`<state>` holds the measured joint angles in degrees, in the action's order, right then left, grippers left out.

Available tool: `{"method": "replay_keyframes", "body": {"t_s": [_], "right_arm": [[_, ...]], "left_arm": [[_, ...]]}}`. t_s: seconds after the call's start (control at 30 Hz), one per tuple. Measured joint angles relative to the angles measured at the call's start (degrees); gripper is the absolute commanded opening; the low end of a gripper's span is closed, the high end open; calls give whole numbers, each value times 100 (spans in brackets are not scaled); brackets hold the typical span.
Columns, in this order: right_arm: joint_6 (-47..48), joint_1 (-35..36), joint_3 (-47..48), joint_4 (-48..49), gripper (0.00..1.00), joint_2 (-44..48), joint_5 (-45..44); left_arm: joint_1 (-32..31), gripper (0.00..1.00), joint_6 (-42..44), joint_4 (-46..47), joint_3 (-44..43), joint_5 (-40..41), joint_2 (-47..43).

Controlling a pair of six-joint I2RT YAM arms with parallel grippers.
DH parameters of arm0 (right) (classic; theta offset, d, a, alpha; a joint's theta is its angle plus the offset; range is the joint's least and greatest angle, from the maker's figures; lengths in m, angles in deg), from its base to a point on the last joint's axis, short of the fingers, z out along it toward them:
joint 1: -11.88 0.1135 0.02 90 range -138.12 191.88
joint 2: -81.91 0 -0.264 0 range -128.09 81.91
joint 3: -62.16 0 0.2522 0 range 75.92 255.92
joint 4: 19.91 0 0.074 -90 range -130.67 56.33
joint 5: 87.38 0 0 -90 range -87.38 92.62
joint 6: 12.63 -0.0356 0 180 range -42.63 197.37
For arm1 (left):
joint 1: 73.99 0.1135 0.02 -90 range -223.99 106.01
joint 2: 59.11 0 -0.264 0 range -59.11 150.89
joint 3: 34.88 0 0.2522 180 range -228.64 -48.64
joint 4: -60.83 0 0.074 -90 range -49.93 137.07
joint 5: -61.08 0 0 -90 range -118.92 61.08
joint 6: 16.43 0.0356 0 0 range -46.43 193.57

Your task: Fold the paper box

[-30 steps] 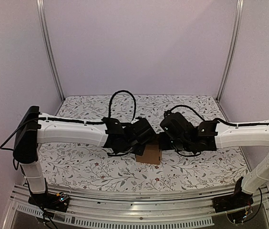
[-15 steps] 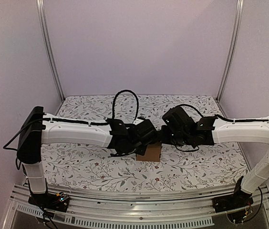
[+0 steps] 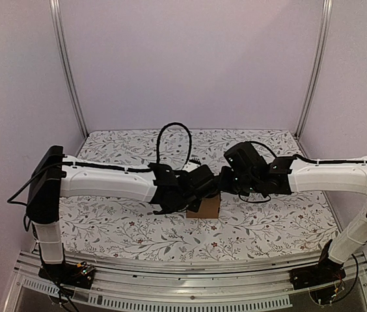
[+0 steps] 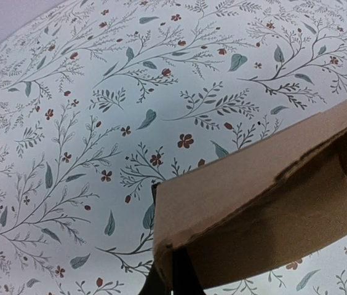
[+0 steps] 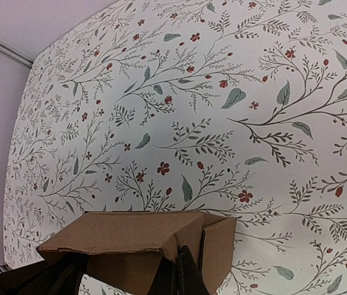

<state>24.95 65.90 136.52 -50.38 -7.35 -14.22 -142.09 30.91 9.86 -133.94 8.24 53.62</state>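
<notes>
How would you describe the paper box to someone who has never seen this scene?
On the floral cloth, look to the middle, where the left arm and right arm meet. Just beneath them sits the box, a small carton. It is the only plain brown cardboard thing against patterned cloth and black-and-white arms.

A white cloth (image 3: 118, 224) printed with grey-green sprigs and small red flowers is covering the table, lying flat out to the walls. Pale lilac walls (image 3: 190, 58) are closing in the back and both sides. One aluminium post (image 3: 66, 65) is rising at the far left corner and another post (image 3: 313, 65) at the far right. A slotted metal rail (image 3: 190, 270) is running along the near edge.
</notes>
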Motion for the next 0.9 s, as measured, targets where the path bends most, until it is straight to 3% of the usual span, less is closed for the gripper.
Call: {"method": "replay_keyframes", "body": {"t_s": [0.9], "right_arm": [[490, 251, -549, 297, 0, 254, -157]], "left_arm": [[-2, 0, 0, 13, -15, 66, 24]]}}
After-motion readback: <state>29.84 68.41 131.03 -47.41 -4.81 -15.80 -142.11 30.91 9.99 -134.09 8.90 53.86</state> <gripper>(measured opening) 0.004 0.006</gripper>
